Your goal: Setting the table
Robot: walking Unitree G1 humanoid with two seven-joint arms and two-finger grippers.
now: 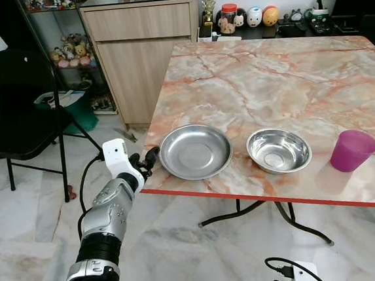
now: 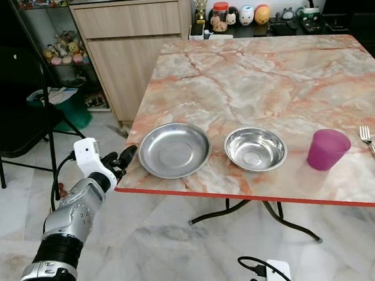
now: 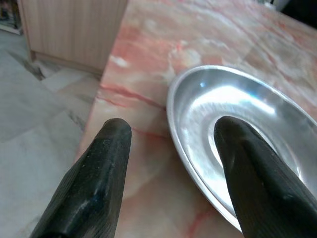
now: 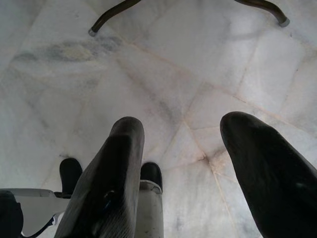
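A marble-patterned table [image 1: 267, 74] with a red edge stands on a pale marble floor [image 1: 183, 246]. Along its near edge lie a steel plate [image 1: 195, 151], a steel bowl [image 1: 279, 149], a purple cup [image 1: 352, 150] and, toward the near right corner, a fork [image 2: 374, 148]. The left gripper [image 1: 147, 162] sits at the near left corner just beside the plate, fingers apart. The right gripper [image 4: 181, 163] hangs over the floor, fingers apart. A black chair [image 1: 20, 102] and wooden cabinet [image 1: 140, 46] stand beyond.

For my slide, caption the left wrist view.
Open left gripper poised at the shallow round steel plate near the marble table corner.
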